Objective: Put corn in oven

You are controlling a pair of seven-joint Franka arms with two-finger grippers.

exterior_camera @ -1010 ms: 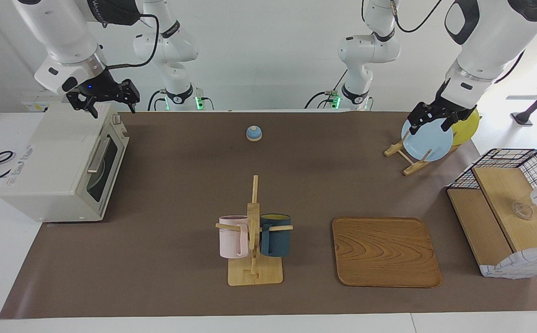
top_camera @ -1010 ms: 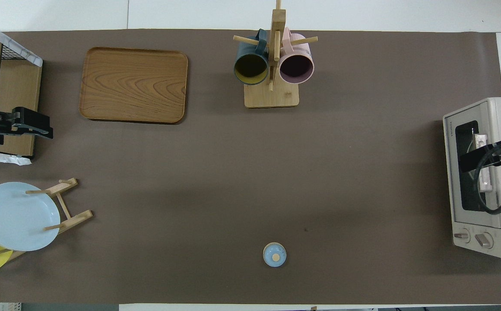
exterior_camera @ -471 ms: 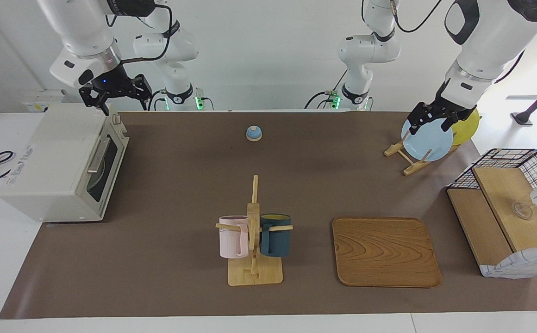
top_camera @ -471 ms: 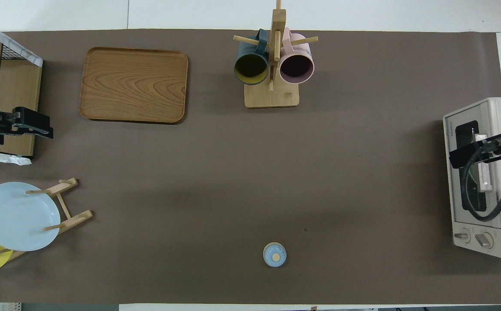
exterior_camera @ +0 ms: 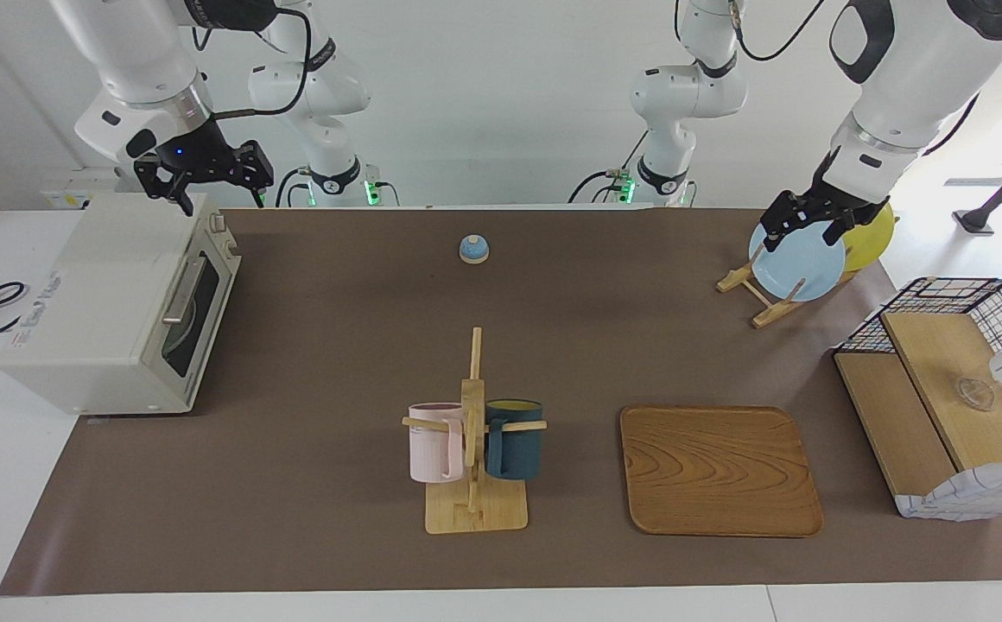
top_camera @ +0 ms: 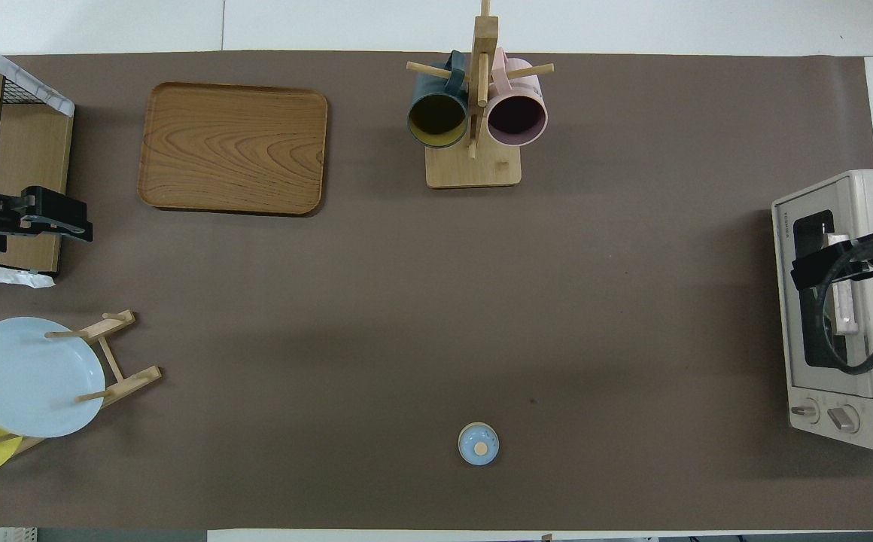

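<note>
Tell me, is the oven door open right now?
No, the oven has its dark glass door shut flat against the front, with the bar handle lying across it.

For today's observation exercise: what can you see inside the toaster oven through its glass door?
The oven is shut. Through its dark door only a pale rounded shape shows faintly. No corn is visible; the right gripper above covers part of the glass.

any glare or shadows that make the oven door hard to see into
Facing view: the oven door is closed, its dark glass shows only a dim round shape, no strong glare. Overhead view: the right gripper and its cable cover part of the glass; soft shadows lie on the brown mat.
</note>
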